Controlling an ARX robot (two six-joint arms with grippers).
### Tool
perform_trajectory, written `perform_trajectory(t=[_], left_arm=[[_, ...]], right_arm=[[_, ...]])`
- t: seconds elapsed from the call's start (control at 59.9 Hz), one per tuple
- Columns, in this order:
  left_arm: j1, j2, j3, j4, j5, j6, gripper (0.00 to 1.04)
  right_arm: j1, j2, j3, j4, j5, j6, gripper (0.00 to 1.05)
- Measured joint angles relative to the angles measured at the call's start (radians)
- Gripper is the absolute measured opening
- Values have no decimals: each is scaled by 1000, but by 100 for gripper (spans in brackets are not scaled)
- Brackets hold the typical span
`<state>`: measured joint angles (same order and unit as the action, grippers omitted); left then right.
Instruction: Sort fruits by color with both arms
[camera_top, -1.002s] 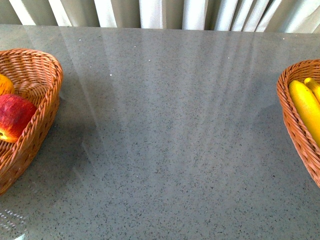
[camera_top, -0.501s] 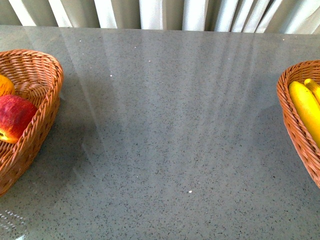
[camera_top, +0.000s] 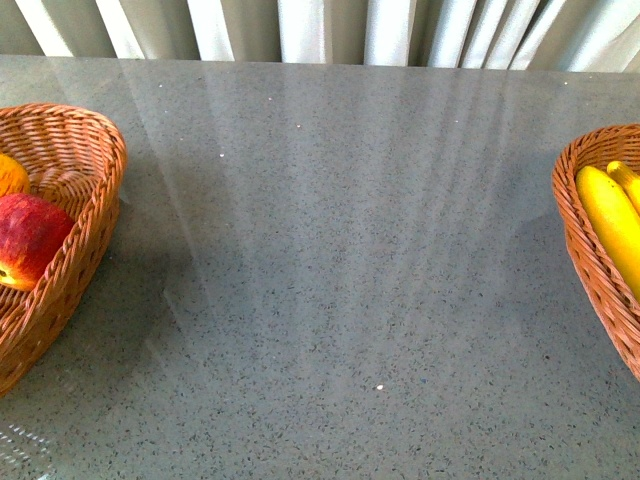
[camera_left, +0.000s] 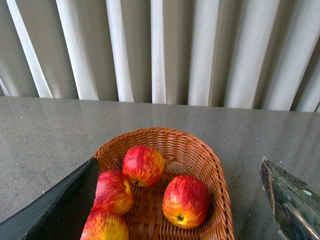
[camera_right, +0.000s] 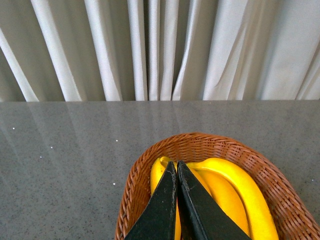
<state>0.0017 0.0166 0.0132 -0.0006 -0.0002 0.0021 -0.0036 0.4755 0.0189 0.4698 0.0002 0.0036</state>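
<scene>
Left wrist view: four apples (camera_left: 186, 201) in wicker basket (camera_left: 220, 185); left pincer (camera_left: 180, 200) agape.

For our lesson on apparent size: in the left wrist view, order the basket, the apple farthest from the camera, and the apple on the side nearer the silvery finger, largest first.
1. Basket
2. Apple nearer the silvery finger
3. Farthest apple

The two apples look nearly alike; the first sits closer to the camera, so their order is unsure.

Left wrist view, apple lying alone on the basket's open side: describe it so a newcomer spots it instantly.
Find the wicker basket on the grey table in front of the curtain. Four apples lie in it. Three cluster beside the dark left tool finger; the target apple lies apart from them, nearer the bare rim, its stem pit facing the camera.
</scene>
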Motion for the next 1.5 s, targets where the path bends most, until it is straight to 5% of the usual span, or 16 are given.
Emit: perform_trajectory(t=[0.802, 0.885, 1.236, 1.503], left_arm=[[0, 0, 0, 0, 0, 0, 96], [0, 0, 0, 0, 0, 0, 96], [0, 0, 0, 0, 0, 0, 96], [0, 0, 0, 0, 0, 0, 96]], right_arm=[[0, -300, 0, -294, 0, 0, 2], [1, -437, 0, -457, 0, 0, 2], [2, -469, 0, -468, 0, 0, 2], [2, -469, 0, -468, 0, -1, 48]])
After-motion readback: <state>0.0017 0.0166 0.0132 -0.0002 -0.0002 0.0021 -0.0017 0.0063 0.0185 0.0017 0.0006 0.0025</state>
